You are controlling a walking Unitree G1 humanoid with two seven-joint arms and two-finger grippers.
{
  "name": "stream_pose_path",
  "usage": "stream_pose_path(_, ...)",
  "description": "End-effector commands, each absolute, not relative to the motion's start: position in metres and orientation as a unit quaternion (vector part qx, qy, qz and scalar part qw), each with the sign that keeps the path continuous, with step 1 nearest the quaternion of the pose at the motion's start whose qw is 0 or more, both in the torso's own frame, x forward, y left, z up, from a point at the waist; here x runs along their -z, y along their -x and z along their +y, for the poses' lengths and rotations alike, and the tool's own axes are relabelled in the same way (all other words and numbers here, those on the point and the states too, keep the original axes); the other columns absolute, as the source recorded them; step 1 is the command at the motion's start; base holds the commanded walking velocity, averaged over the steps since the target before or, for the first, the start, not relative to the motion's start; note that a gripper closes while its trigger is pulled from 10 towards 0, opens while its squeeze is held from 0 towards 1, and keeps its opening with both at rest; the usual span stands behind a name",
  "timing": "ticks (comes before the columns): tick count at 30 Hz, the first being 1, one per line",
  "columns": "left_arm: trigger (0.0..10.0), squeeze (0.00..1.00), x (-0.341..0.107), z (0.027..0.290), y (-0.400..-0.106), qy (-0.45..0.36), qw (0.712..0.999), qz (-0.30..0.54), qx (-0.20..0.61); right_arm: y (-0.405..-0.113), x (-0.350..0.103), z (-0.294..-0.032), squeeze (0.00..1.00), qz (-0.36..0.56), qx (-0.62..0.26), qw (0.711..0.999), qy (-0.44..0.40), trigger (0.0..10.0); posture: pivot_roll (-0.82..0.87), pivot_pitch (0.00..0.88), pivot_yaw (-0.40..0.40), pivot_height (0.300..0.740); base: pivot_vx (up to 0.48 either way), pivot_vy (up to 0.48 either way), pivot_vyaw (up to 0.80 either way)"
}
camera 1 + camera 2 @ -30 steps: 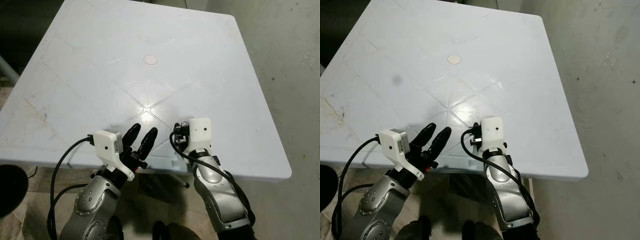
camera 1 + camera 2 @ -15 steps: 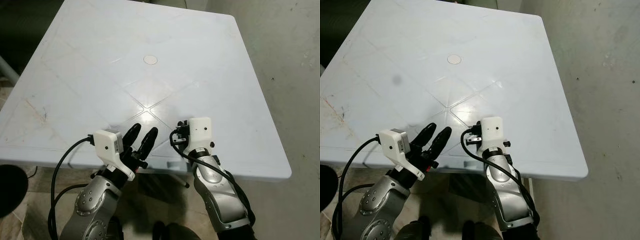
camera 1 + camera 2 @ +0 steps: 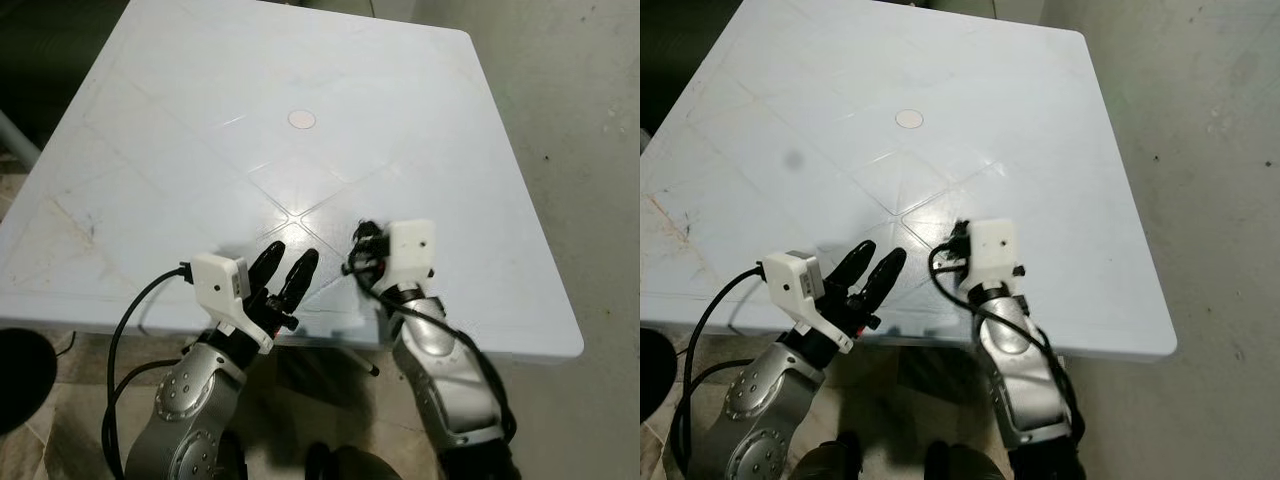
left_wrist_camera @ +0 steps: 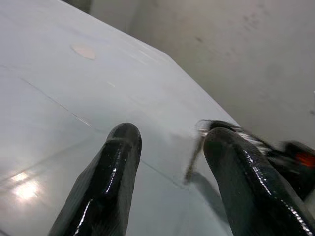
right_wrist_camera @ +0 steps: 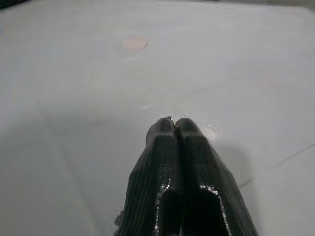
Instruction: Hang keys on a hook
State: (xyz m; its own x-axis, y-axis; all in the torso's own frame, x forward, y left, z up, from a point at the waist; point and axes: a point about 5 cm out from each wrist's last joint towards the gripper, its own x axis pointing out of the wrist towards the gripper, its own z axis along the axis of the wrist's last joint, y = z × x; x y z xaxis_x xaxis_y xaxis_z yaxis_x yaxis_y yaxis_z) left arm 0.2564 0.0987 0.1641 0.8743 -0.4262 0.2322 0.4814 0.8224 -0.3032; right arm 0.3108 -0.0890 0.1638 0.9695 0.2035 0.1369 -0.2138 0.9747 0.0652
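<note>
Hovering claws (image 3: pixel 283 268) over table (image 3: pixel 180 150)

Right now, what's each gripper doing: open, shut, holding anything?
Left gripper: open, holding nothing, over the table's near edge.
Right gripper: shut; what it holds, if anything, cannot be told.

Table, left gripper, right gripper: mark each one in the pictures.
table (image 3: pixel 420 90), left eye view, bare top near the far right corner
left gripper (image 3: pixel 283 268), left eye view, between its two open fingers
right gripper (image 5: pixel 174 123), right wrist view, at the tips of its closed fingers
</note>
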Motion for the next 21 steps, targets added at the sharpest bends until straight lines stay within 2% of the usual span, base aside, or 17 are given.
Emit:
stream_pose_path(1,10.0,0.0,-0.163,0.102,-0.263,0.182,0.957,-0.075,0.215,-0.314,-0.165,-0.099,0.0,-0.074,-0.1,0.991,-0.054,0.0,0.08,0.186,-0.092,0.74,0.0,0.0,0.0)
stream_pose_path(5,10.0,0.0,-0.165,0.108,-0.285,0.144,0.974,-0.058,0.165,-0.319,-0.168,-0.111,0.0,-0.089,-0.096,0.99,-0.044,0.0,0.07,0.169,-0.083,0.74,0.0,0.0,0.0)
stream_pose_path(6,10.0,0.0,-0.165,0.111,-0.292,0.124,0.979,-0.053,0.155,-0.32,-0.169,-0.115,0.0,-0.085,-0.093,0.991,-0.049,2.3,0.06,0.16,-0.078,0.74,0.0,0.0,0.0)
stream_pose_path(8,10.0,0.0,-0.168,0.116,-0.302,0.103,0.985,-0.046,0.134,-0.321,-0.17,-0.12,0.0,-0.074,-0.088,0.992,-0.056,2.5,0.06,0.155,-0.075,0.74,0.0,0.0,0.0)
stream_pose_path(10,10.0,0.0,-0.169,0.121,-0.307,0.104,0.986,-0.045,0.12,-0.321,-0.172,-0.126,0.0,-0.073,-0.068,0.994,-0.045,4.1,0.05,0.138,-0.065,0.74,0.0,0.0,0.0)
stream_pose_path(11,10.0,0.0,-0.17,0.122,-0.308,0.097,0.987,-0.047,0.119,-0.321,-0.172,-0.128,0.0,-0.074,-0.066,0.994,-0.042,5.5,0.05,0.138,-0.065,0.74,0.0,0.0,0.0)
stream_pose_path(12,10.0,0.0,-0.171,0.123,-0.308,0.089,0.987,-0.049,0.12,-0.32,-0.173,-0.13,0.0,-0.078,-0.066,0.994,-0.038,6.3,0.04,0.132,-0.06,0.74,0.0,0.0,0.0)
stream_pose_path(13,10.0,0.0,-0.172,0.123,-0.308,0.081,0.987,-0.052,0.125,-0.318,-0.173,-0.134,0.0,-0.077,-0.059,0.995,-0.033,8.8,0.04,0.129,-0.058,0.74,0.0,0.0,0.0)
stream_pose_path(14,10.0,0.0,-0.174,0.124,-0.307,0.08,0.987,-0.057,0.13,-0.317,-0.17,-0.139,0.0,-0.06,-0.052,0.996,-0.04,10.0,0.04,0.121,-0.055,0.74,0.0,0.0,0.0)
stream_pose_path(21,10.0,0.0,-0.169,0.134,-0.301,0.073,0.986,-0.071,0.129,-0.306,-0.16,-0.147,0.0,-0.027,-0.056,0.997,-0.048,10.0,0.02,0.095,-0.042,0.74,0.0,0.0,0.0)
